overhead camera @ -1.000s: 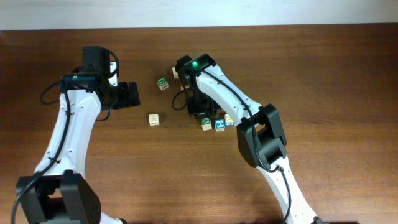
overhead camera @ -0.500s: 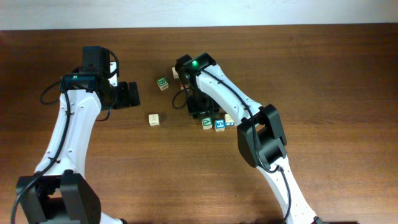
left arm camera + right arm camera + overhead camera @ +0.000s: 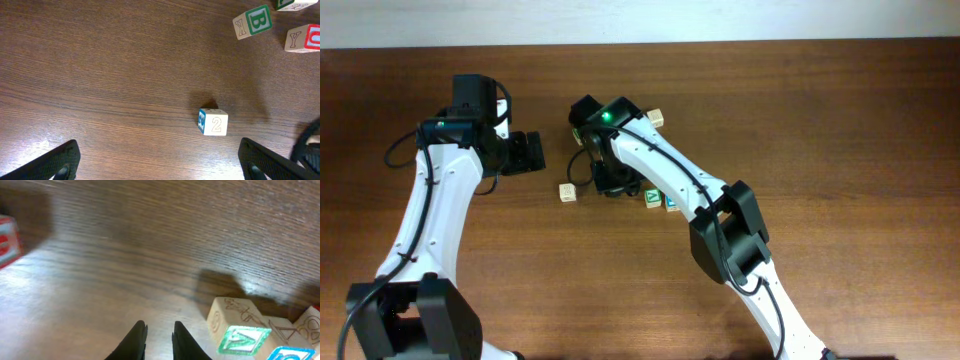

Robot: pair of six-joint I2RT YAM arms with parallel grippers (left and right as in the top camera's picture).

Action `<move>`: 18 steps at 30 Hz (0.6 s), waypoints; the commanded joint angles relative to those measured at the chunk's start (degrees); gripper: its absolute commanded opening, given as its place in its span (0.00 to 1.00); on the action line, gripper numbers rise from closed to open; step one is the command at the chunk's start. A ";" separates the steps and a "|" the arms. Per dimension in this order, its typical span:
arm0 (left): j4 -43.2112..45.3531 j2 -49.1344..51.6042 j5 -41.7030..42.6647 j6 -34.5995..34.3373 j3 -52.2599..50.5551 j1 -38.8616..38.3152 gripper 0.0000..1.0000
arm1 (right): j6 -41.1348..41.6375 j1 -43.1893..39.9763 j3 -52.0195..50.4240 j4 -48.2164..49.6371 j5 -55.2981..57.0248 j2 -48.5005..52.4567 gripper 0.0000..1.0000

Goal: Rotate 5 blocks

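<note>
Tabletop [image 3: 840, 120]: dark brown wood.
Right arm [image 3: 655, 162]: lies across the middle and hides part of the cluster.
Left gripper [image 3: 160, 166]: spread wide, empty.
Right gripper [image 3: 159, 340]: fingers nearly together with a slim gap, nothing between.
Red cube [image 3: 302, 39] and green "B" cube [image 3: 255, 21]: neighbours, apart.
Blocks: mid-tabletop, toward the far edge. The green "V" block [image 3: 239, 339] is just beside the blue block [image 3: 671, 202]. The "2" block [image 3: 213, 122], pale with a blue side, stands alone.

Desk [image 3: 100, 75] was dark brown woodgrain. "2" block [image 3: 213, 123]: pale wood, yellowish digit, blue side. V block [image 3: 242, 339]: green-and-white top, pale sides. B cube [image 3: 255, 21]: green letter and border. Red cube [image 3: 304, 38]: red print, pale side.
</note>
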 commanded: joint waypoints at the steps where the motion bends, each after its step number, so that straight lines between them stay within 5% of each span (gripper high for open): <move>1: 0.07 0.35 -0.39 -0.55 0.81 -0.11 0.99 | 4.04 -0.46 -2.40 0.20 5.29 -0.28 0.19; 18: 0.07 0.35 -0.39 -0.55 0.81 -0.11 0.99 | 7.54 -1.66 -5.49 -3.80 6.64 -0.28 0.19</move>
